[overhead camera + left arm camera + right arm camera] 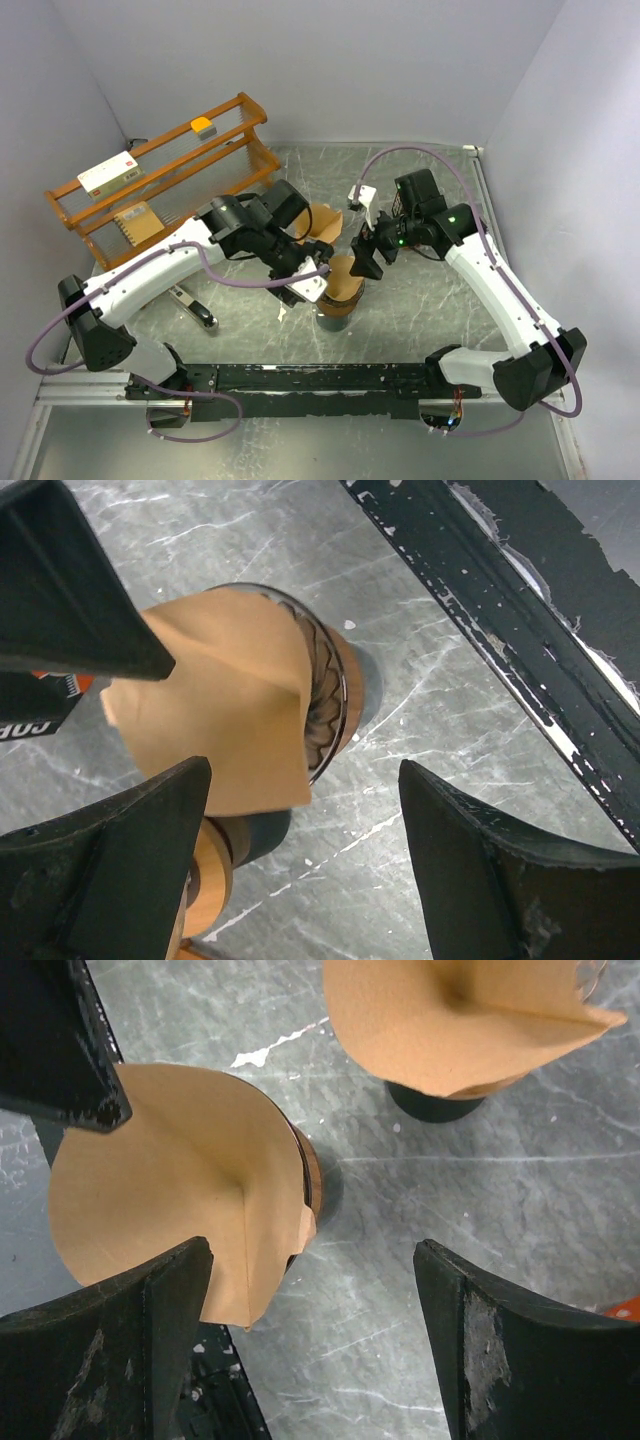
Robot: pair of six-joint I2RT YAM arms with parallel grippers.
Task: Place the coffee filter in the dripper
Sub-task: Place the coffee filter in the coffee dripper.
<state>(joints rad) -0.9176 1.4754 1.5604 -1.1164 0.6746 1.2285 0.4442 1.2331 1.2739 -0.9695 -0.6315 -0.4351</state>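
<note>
A brown paper coffee filter sits in the mouth of the glass dripper, which has a wooden collar. One flap of the filter hangs out over the dripper's rim. In the top view the filter and dripper stand mid-table. My left gripper hovers over the left edge of the dripper, open, with the filter's edge between its fingers. My right gripper is close on the dripper's right side, also open and holding nothing. The two grippers flank the filter.
A second brown filter rests in another dripper behind the first. A wooden rack with small boxes stands at the back left. A metal-handled tool lies left. A black rail runs along the near edge.
</note>
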